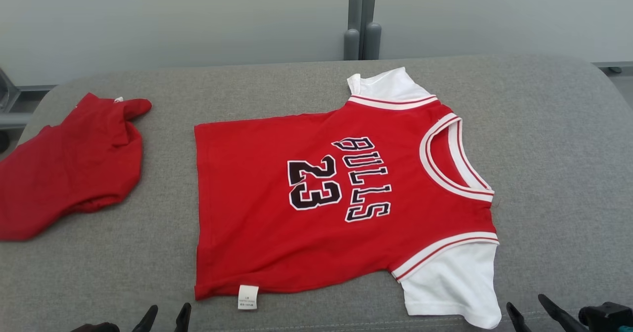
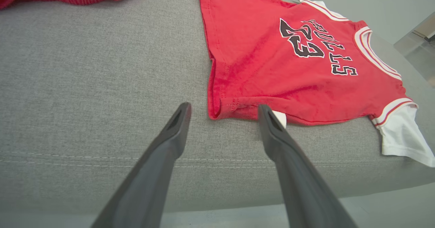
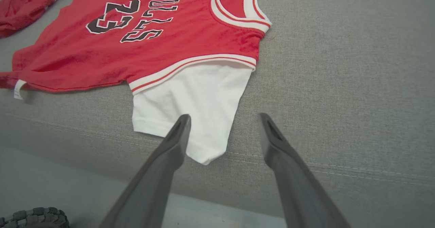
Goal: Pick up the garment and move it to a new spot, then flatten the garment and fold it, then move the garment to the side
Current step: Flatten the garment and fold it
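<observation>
Red jersey (image 1: 341,198) (the one lettered BULLS 23) lies spread flat on the grey cushion (image 1: 544,149), collar toward my right, one white sleeve (image 3: 193,112) near the front edge. My left fingers (image 2: 176,126) stand parted and empty just short of its hem corner. My right fingers (image 3: 176,133) are parted too, holding nothing, by the sleeve's tip. I see a second red garment (image 1: 69,168) crumpled well off to the left.

Indoor test room, likely a lab: bare pale wall panels (image 1: 173,15) joined by a grey post (image 1: 362,15), behind a grey fabric cushion (image 1: 544,149).
</observation>
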`<state>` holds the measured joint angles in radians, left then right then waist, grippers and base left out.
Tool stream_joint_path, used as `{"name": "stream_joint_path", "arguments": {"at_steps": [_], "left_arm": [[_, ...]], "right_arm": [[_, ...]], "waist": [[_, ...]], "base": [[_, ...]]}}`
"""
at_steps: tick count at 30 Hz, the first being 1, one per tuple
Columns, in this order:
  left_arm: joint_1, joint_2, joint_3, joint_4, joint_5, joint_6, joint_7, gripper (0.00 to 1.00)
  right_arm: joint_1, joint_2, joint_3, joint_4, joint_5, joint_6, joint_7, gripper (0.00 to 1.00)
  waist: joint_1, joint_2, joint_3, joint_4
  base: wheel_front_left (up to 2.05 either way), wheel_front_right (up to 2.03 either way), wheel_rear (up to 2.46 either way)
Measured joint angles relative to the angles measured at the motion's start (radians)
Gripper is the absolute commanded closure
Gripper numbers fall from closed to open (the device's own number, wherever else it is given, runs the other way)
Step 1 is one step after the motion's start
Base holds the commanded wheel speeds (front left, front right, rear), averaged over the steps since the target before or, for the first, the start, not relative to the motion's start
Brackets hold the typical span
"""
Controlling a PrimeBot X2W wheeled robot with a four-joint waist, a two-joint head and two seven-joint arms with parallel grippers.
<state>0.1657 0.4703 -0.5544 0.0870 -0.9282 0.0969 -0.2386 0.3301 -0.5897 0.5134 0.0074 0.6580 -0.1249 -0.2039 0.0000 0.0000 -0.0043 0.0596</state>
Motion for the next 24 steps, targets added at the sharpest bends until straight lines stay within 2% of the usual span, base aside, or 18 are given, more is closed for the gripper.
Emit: {"name": "stream_joint_path", "arguments": {"at_steps": [8,22,24], "left_arm": [[-0.009,-0.026,-0.026,-0.004,0.012,0.0,0.0,0.0],[-0.115,-0.071,-0.059,0.024,0.028,-0.001,0.002,0.0],[-0.121,-0.071,-0.063,0.032,0.032,-0.001,0.01,0.0]], "right_arm": [[-0.058,0.04,0.032,0.064,-0.036,0.0,0.038,0.0],[-0.18,0.135,0.118,0.218,-0.074,0.001,0.102,0.0],[-0.197,0.149,0.119,0.232,-0.074,0.002,0.108,0.14]], "waist": [[0.0,0.0,0.053,-0.008],[0.0,0.0,0.13,-0.021],[0.0,0.0,0.132,-0.02]], "base": [[0.0,0.0,0.0],[0.0,0.0,0.0],[0.0,0.0,0.0]]}}
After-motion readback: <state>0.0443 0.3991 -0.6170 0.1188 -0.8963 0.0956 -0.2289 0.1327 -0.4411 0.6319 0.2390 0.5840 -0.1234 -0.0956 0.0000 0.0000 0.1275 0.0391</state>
